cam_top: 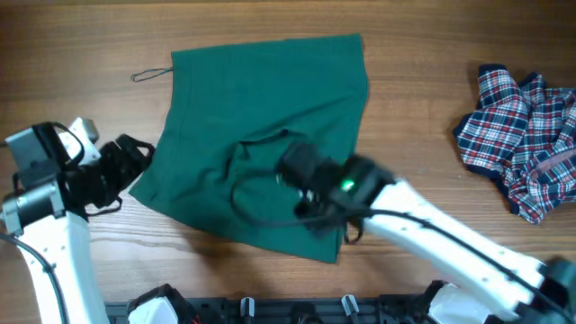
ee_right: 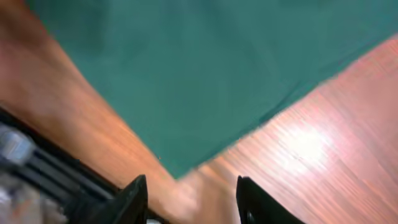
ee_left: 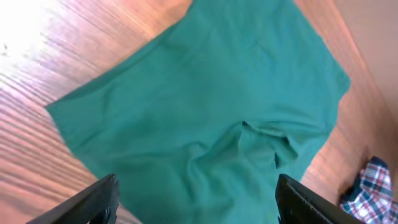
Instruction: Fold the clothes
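The dark green garment (cam_top: 261, 117) lies spread on the wooden table, with a raised fold near its middle and a thin cord loop (cam_top: 151, 74) at its far left corner. It fills the left wrist view (ee_left: 205, 106) and the top of the right wrist view (ee_right: 205, 68). My left gripper (cam_top: 135, 157) is open and empty, just off the garment's left edge. My right gripper (cam_top: 315, 211) is open and empty, above the garment's near corner (ee_right: 180, 171). The plaid garment (cam_top: 526, 135) lies crumpled at the right.
The table's near edge carries a black rail (cam_top: 297, 310), which also shows in the right wrist view (ee_right: 43, 168). A black cable (cam_top: 247, 202) of the right arm hangs over the green cloth. Bare wood lies between the two garments.
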`<action>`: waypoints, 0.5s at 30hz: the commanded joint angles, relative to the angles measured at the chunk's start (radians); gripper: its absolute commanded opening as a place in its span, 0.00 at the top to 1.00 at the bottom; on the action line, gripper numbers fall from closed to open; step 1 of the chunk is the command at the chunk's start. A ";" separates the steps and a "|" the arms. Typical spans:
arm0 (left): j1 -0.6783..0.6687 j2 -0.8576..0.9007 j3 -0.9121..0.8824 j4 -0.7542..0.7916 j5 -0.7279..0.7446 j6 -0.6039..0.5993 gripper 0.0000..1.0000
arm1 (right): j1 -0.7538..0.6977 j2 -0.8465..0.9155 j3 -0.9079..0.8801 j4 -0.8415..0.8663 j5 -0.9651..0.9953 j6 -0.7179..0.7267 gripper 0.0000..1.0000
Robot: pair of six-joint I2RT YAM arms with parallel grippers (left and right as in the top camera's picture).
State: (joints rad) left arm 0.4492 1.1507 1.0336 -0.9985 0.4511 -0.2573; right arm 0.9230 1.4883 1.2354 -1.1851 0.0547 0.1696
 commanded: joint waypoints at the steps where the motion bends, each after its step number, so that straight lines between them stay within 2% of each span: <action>1: 0.024 0.117 0.046 -0.042 0.010 -0.016 0.18 | 0.054 0.000 -0.156 0.090 -0.019 -0.079 0.51; 5: 0.045 0.309 0.047 -0.023 0.090 -0.043 0.18 | 0.066 0.006 -0.176 0.181 0.028 -0.104 0.38; 7: 0.058 0.373 0.047 0.000 0.152 -0.045 0.18 | 0.066 0.033 -0.212 0.260 0.025 -0.192 0.33; 9: 0.065 0.403 0.047 0.007 0.156 -0.066 0.16 | 0.066 0.072 -0.227 0.271 0.029 -0.261 0.32; 11: 0.073 0.406 0.047 0.012 0.154 -0.074 0.13 | 0.069 0.119 -0.228 0.259 0.029 -0.316 0.25; 15: 0.122 0.406 0.047 0.015 0.138 -0.077 0.11 | 0.163 0.192 -0.228 0.292 0.048 -0.331 0.23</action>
State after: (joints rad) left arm 0.5346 1.5524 1.0679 -0.9859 0.5785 -0.3210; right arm 1.0176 1.6379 1.0157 -0.9195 0.0788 -0.1303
